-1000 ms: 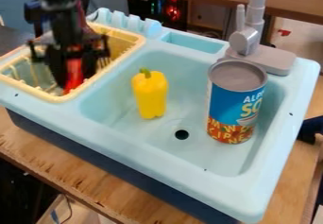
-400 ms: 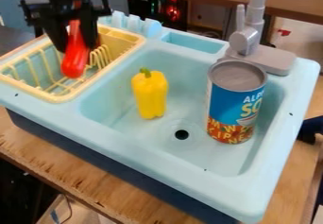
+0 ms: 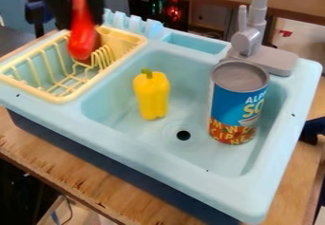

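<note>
At the upper left, the black gripper point(image 3: 77, 15) is shut on a red, rounded, elongated object point(image 3: 82, 39), whose wide end hangs down over the yellow dish rack point(image 3: 70, 94). A yellow bell pepper point(image 3: 151, 96) with a green stem stands upright in the light blue sink basin point(image 3: 184, 67). To its right a large blue and red can point(image 3: 236, 103) with a grey top stands in the same basin.
The grey faucet point(image 3: 247, 39) rises at the back right, behind the can. Blue upright ridges point(image 3: 130, 23) line the sink's back edge beside the rack. A wooden table point(image 3: 76, 172) supports the sink.
The gripper has risen out of the dish rack with the red object in it, then moved slightly right. The pepper and can have stayed in place.
</note>
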`<state>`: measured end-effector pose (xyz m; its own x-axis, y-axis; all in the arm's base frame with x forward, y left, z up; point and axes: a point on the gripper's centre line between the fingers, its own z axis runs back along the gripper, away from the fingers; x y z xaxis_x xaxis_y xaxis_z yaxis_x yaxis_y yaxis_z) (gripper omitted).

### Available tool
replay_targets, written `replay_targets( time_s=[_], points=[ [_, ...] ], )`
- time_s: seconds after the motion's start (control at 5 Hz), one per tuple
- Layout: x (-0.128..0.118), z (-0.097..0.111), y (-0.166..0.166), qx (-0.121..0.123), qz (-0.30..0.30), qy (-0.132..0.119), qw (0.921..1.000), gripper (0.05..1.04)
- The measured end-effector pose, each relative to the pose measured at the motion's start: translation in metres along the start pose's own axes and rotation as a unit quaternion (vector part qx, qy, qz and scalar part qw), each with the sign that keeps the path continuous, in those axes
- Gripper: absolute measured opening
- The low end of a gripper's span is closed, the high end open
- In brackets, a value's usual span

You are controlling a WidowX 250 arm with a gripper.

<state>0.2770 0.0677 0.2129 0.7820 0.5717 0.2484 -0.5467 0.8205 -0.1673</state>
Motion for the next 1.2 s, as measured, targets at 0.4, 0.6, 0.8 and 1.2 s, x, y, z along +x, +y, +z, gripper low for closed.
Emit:
replay_targets(
  time_s=[0.4, 0.6, 0.8, 1.2],
  points=[
    [-0.040, 0.006, -0.054, -0.026, 0.084, 0.005, 0.9961, 0.537],
    [-0.072, -0.002, -0.073, -0.014, 0.159, 0.018, 0.9869, 0.536],
    [-0.098, -0.009, -0.084, -0.032, 0.229, 0.028, 0.9724, 0.537],
    [-0.121, -0.029, -0.098, -0.026, 0.275, 0.043, 0.9600, 0.537]
  ],
)
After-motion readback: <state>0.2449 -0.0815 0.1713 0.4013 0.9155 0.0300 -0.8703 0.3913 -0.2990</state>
